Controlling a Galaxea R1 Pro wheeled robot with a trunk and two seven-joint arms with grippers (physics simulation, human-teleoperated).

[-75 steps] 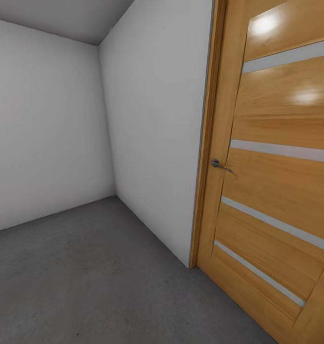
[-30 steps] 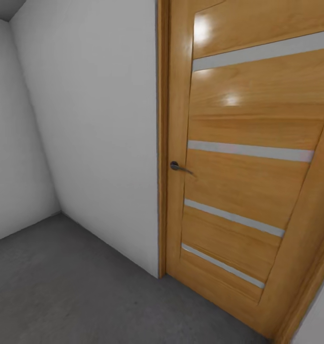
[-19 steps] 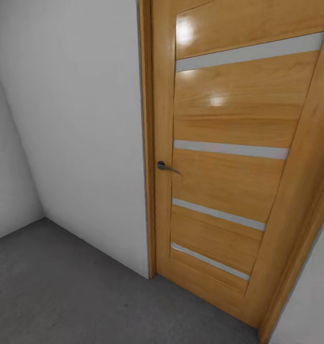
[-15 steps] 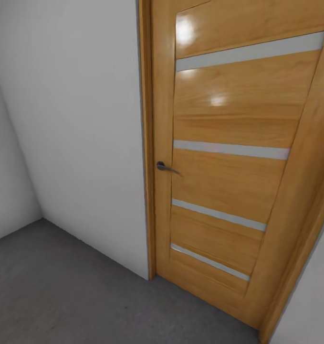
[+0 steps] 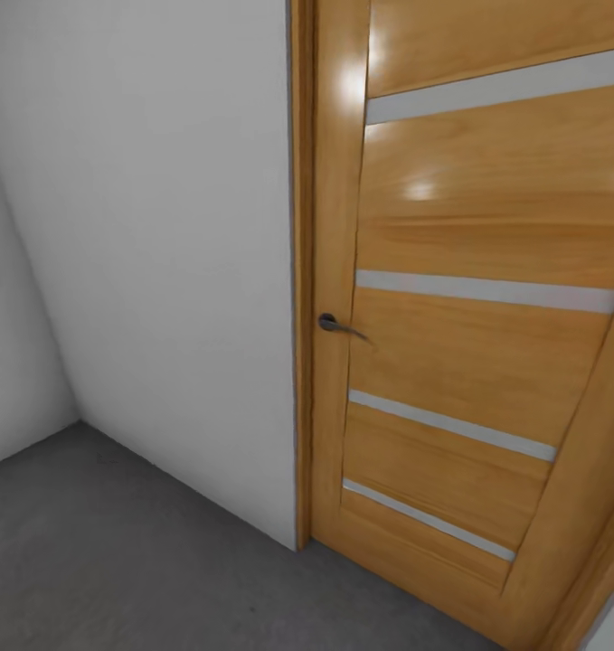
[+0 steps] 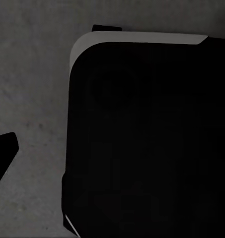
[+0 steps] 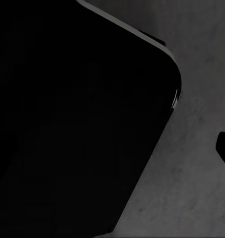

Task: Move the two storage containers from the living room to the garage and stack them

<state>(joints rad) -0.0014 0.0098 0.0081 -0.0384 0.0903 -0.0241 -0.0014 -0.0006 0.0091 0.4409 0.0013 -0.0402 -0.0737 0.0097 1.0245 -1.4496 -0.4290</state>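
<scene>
I'm facing a closed wooden door (image 5: 469, 298) with its lever handle (image 5: 335, 325), on the grey concrete floor (image 5: 117, 551). No containers in sight, whereabouts unknown. Both claws' state: can't tell. Best approach squarely, arms tucked, before reaching for the handle.

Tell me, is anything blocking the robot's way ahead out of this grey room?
Yes. A wooden door stands ahead in its frame, apparently shut, handle at its left edge. A white wall adjoins it, above the concrete floor.

One door (image 5: 469, 344), one handle (image 5: 334, 324)
</scene>
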